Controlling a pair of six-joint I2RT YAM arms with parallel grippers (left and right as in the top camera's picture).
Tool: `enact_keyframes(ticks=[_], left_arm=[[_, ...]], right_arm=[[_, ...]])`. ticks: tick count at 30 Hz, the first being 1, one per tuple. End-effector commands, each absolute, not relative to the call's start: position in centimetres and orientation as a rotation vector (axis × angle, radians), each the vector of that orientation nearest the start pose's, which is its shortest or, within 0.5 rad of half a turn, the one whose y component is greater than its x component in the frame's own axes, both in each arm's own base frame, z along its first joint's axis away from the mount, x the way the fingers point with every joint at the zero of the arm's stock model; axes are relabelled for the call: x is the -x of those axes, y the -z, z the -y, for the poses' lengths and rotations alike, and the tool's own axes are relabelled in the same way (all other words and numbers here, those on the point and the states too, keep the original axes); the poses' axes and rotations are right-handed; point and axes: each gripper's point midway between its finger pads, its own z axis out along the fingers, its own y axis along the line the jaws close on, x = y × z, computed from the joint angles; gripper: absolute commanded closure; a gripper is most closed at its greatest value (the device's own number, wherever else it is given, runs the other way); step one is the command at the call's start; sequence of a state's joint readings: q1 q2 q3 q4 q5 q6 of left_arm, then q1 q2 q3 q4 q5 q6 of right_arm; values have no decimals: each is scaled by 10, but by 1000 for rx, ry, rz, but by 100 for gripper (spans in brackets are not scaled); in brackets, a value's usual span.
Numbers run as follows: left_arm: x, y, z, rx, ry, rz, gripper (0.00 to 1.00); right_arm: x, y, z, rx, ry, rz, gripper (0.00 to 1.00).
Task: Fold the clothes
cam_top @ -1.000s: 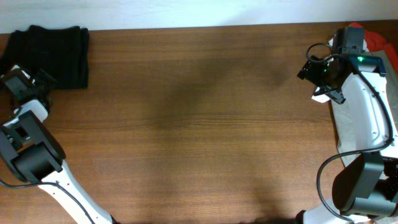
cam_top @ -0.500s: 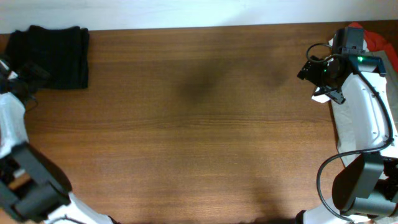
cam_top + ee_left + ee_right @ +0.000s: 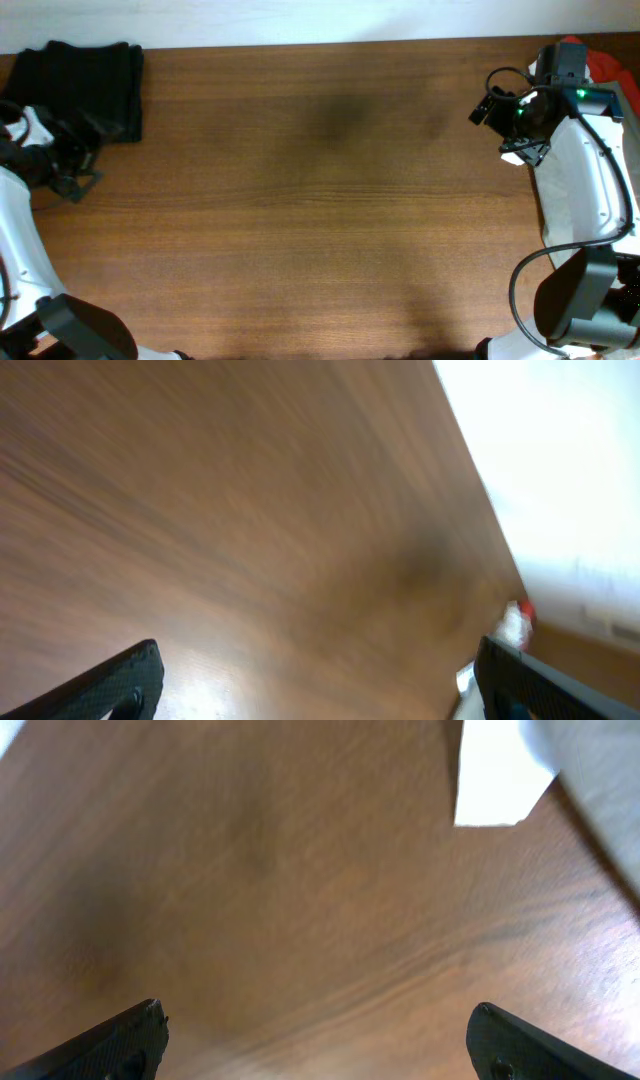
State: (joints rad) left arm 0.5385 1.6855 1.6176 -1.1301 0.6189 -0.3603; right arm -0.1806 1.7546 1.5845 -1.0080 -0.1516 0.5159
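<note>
A folded black garment lies at the table's far left corner in the overhead view. A red garment peeks out at the far right edge, behind the right arm. My left gripper is open and empty just below the black garment's lower edge. My right gripper is open and empty near the far right of the table, left of the red garment. The left wrist view and the right wrist view show only bare wood between spread fingers.
The brown wooden table fills the view. A white wall runs along its far edge. A white surface shows at the top of the right wrist view, and a small red and white patch sits far off in the left wrist view.
My left arm has swung, and its gripper has moved right and down, from the table's left edge to just below the black garment. My right gripper has shifted slightly left.
</note>
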Motion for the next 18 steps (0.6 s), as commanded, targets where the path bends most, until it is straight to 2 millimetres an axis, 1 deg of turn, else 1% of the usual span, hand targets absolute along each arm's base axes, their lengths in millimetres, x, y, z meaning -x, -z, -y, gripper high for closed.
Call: enact_keyframes(ticks=[1,3,5,7,8,10,11,13,15,17,18], left_arm=[[-369,-229,-63,777,818,-2518,1],[-366,-231,-43,694,766,-2571,1],[-365,-236,-21,600,728,-2600,1],[-363,-237,0,507,681,-2634,1],[-362,-236,10,465,647,-2656,1],[-359,-231,30,379,587,-2704,1],[-356,-226,45,310,538,-2737,1],[-351,-218,76,159,434,-2778,2],[-349,-215,95,52,355,-2780,2],[-350,-217,118,-59,296,-2748,1],[-350,-218,127,-96,275,-2732,1]], right_arm=[[-396,-215,30,-833,-379,-2551,1],[-380,-237,20,-701,-377,-2550,1],[-358,-259,7,-594,-367,-2550,1],[-335,-272,-6,-551,-369,-2559,1],[-321,-279,-13,-522,-353,-2565,1],[-300,-288,-26,-461,-328,-2572,1],[-288,-294,-39,-411,-344,-2568,1],[-273,-304,-57,-352,-367,-2545,1],[-268,-311,-56,-363,-308,-2508,1],[-262,-320,-46,-437,-222,-2442,1],[-258,-325,-43,-447,-198,-2412,1]])
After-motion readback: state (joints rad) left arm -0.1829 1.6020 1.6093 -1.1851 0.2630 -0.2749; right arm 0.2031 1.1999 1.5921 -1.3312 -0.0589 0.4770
